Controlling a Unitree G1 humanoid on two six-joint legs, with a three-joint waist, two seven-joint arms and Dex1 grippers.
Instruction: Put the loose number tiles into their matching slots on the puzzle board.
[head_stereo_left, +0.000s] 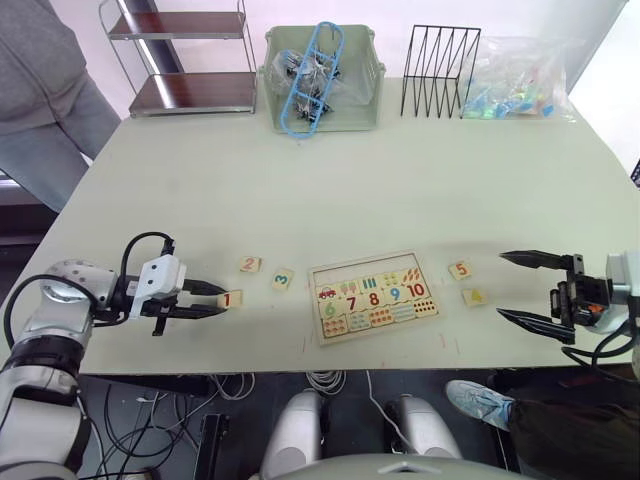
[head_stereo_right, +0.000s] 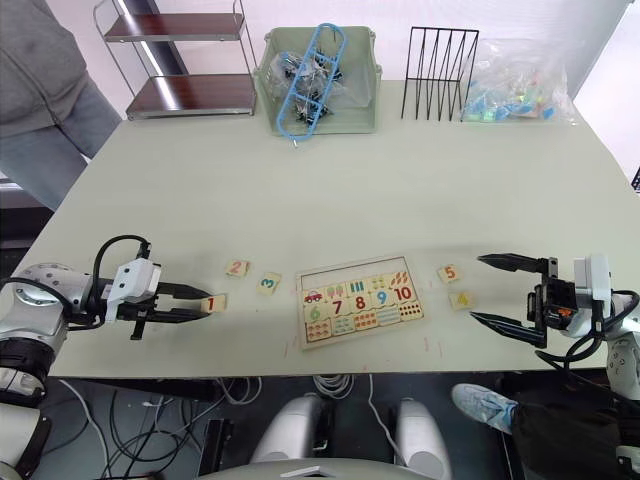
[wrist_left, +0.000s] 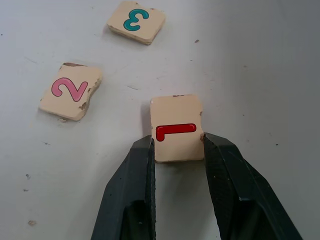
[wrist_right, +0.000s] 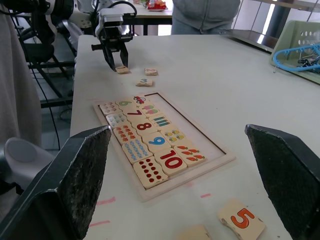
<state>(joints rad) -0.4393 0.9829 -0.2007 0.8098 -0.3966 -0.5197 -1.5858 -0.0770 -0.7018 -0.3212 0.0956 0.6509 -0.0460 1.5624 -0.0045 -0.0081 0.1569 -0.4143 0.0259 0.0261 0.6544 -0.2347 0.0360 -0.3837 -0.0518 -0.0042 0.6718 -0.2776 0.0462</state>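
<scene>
We saw the left gripper (wrist_left: 177, 145) clamped on the 1 tile (wrist_left: 177, 128), flat on the table (head_stereo_left: 330, 190); tiles 2 (head_stereo_left: 250, 265) and 3 (head_stereo_left: 283, 279) lay between it and the puzzle board (head_stereo_left: 374, 297). The right gripper (head_stereo_left: 521, 288) gaped beside tiles 4 (head_stereo_left: 474, 296) and 5 (head_stereo_left: 460, 270).

Silver-grey jointed arms here, looped black cables at each wrist. White camera block sits behind the left gripper (head_stereo_left: 215, 300); the right gripper (head_stereo_left: 520, 290) has long, tapered, matte black fingers (wrist_right: 75, 180), faintly scuffed.
</scene>
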